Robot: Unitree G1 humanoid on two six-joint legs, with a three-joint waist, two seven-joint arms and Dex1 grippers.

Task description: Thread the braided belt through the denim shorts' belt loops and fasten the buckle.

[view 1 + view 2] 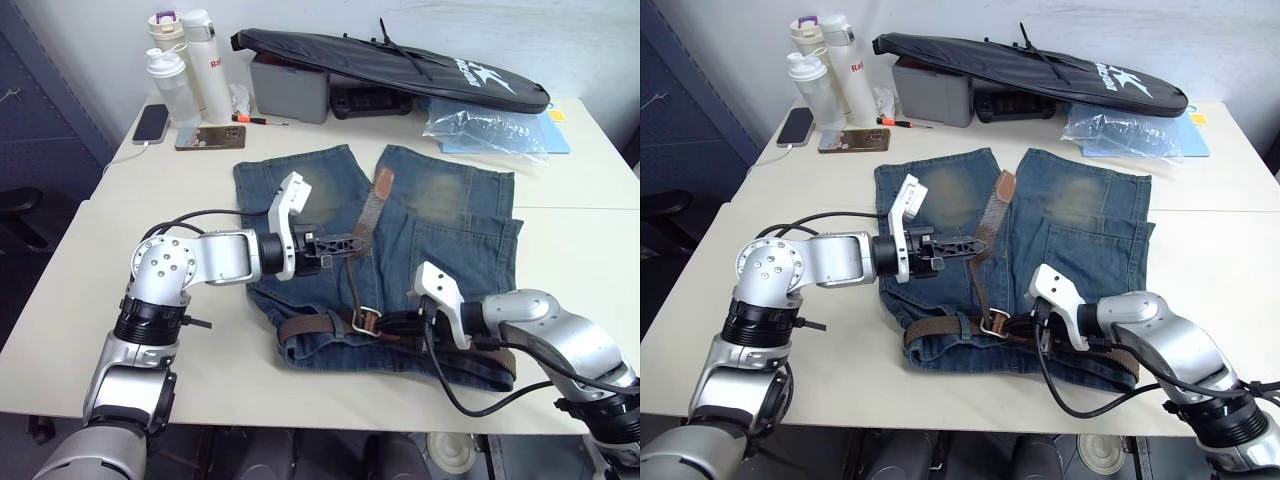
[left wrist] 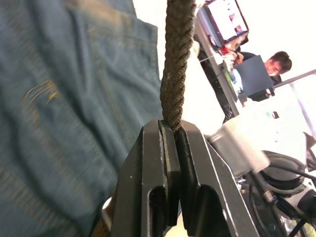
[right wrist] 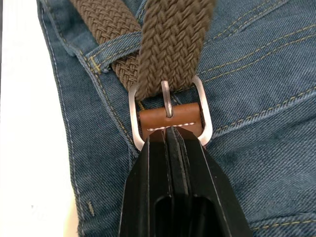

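Note:
The denim shorts (image 1: 300,200) lie flat on the white table, waistband nearest me. The braided belt (image 1: 310,324) runs along the waistband; in the right wrist view it passes under a belt loop (image 3: 112,52). At the middle sits the silver buckle (image 3: 169,111), its prong on top of the strap. From there the free end rises over the shorts to its tan leather tip (image 1: 382,184). My left gripper (image 1: 350,243) is shut on this strap (image 2: 175,64), held taut above the cloth. My right gripper (image 3: 170,132) is shut on the brown leather piece at the buckle.
Along the table's far edge stand bottles (image 1: 185,70), two phones (image 1: 151,123), a grey box (image 1: 290,88), a long black bag (image 1: 390,58) and a clear plastic bag (image 1: 490,130). A person (image 2: 276,64) sits at a desk far off in the left wrist view.

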